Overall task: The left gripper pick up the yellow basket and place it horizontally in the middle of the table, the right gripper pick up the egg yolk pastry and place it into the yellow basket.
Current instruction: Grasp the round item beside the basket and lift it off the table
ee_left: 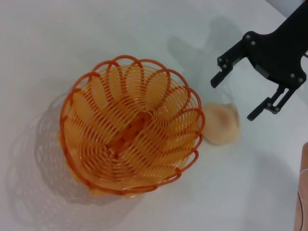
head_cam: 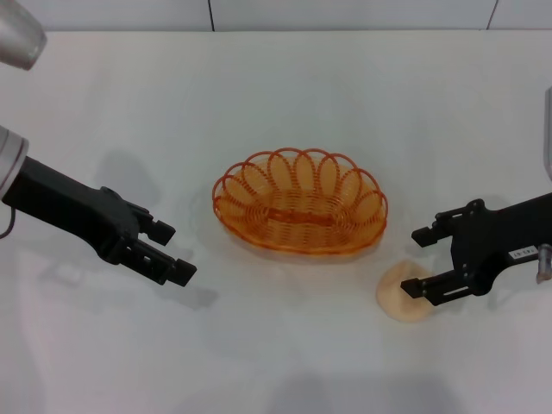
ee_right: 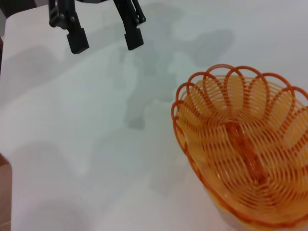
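Observation:
The yellow basket [head_cam: 300, 205] lies lengthwise across the middle of the table [head_cam: 276, 86], empty. It also shows in the left wrist view [ee_left: 130, 127] and the right wrist view [ee_right: 240, 144]. The egg yolk pastry [head_cam: 394, 299] lies on the table just off the basket's front right end, also seen in the left wrist view [ee_left: 221, 124]. My right gripper [head_cam: 417, 262] is open, its fingertips right at the pastry, one finger overlapping it in the head view; it shows too in the left wrist view [ee_left: 234, 98]. My left gripper [head_cam: 175, 252] is open and empty, to the left of the basket and apart from it, also visible in the right wrist view [ee_right: 106, 42].
The table's far edge meets a grey wall [head_cam: 345, 13] at the back. The table's side edge shows in the right wrist view [ee_right: 4, 144].

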Action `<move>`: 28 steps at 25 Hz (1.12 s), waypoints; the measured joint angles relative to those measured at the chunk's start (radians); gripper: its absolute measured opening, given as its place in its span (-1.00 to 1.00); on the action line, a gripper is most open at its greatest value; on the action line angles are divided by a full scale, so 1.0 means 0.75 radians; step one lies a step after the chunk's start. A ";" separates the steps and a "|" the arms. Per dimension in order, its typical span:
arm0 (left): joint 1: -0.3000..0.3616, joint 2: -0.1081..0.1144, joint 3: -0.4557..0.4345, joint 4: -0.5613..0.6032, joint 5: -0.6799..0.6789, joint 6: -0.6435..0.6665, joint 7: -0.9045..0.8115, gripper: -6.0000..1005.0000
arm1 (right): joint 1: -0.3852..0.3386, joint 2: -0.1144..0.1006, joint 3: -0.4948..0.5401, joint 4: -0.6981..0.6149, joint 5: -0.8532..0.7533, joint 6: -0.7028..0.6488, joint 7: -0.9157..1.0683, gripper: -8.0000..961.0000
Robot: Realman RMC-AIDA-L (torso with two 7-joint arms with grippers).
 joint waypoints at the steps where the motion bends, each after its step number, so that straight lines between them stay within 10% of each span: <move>1: 0.001 0.000 0.000 0.000 0.000 0.000 0.000 0.77 | 0.000 0.000 0.000 0.006 0.000 0.001 -0.001 0.58; 28: 0.002 -0.010 -0.006 -0.006 -0.002 -0.003 0.003 0.77 | 0.000 0.000 -0.047 0.049 -0.019 0.070 0.016 -0.38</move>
